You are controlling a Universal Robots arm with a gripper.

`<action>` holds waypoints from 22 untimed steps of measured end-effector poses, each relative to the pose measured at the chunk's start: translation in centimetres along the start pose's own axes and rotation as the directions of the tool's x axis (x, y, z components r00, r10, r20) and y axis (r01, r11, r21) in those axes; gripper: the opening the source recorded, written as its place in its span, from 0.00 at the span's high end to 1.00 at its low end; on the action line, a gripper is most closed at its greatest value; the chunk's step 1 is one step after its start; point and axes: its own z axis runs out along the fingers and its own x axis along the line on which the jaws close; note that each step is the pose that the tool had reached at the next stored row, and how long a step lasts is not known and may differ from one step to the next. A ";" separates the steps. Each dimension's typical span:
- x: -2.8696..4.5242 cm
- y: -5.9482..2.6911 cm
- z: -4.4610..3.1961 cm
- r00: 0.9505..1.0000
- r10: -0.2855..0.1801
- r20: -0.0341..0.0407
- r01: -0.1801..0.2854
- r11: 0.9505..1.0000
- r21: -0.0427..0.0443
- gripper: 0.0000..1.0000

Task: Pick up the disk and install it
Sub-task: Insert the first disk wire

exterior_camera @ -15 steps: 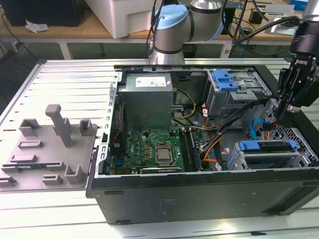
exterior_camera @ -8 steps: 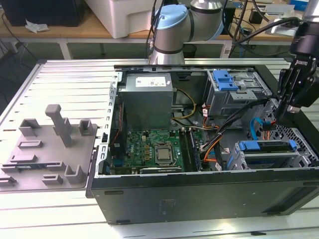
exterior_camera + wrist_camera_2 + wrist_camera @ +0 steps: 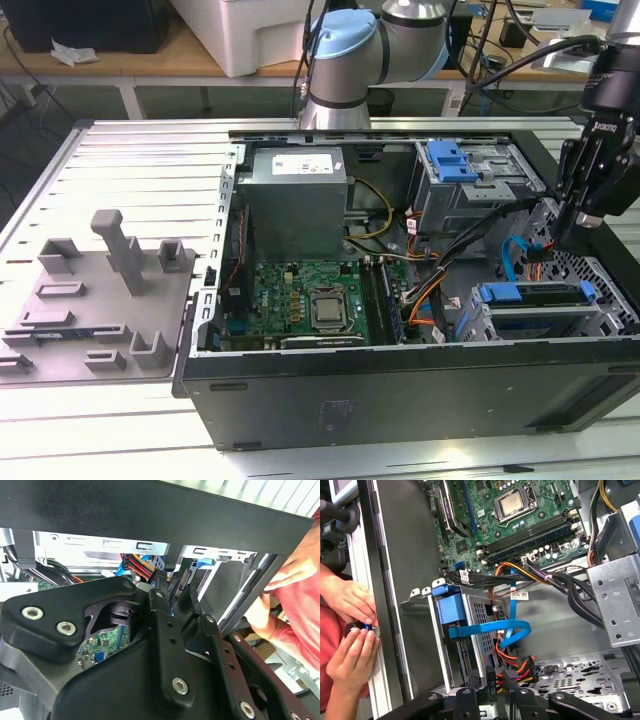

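The disk (image 3: 530, 293) sits, I judge, already slid into the drive cage (image 3: 610, 315), my gripper (image 3: 562, 236) low over the cables (image 3: 527, 252) beside it, partly closed, though I cannot tell whether it is holding anything.

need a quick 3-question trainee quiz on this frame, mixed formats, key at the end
1. True or false: the disk lies on the grey fixture outside the case.
2. In the exterior view, the gripper is nearest to: A) the CPU, B) the power supply, C) the disk's cage.
3. What colour is the flat cable looped beside that cage in the first wrist view?
Key: 1 false, the disk sits in its cage inside the case. 2 C. 3 blue.
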 end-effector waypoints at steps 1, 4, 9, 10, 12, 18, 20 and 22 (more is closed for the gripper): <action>0.00 0.00 0.00 1.000 0.000 -0.001 0.000 1.000 0.001 0.68; -0.04 0.01 0.01 1.000 0.001 -0.004 -0.001 1.000 0.002 0.68; -0.29 0.08 -0.05 1.000 0.001 -0.005 -0.001 1.000 0.002 0.68; -0.32 0.09 -0.05 1.000 0.002 -0.005 -0.002 1.000 0.002 0.68; -0.36 0.10 -0.03 1.000 0.002 -0.006 -0.002 1.000 0.002 0.68; -0.46 0.07 0.05 1.000 0.002 -0.007 -0.002 1.000 0.003 0.68; -0.48 0.07 0.06 1.000 0.002 -0.007 -0.002 1.000 0.003 0.68; -0.49 0.07 0.06 1.000 0.002 -0.007 -0.002 1.000 0.003 0.68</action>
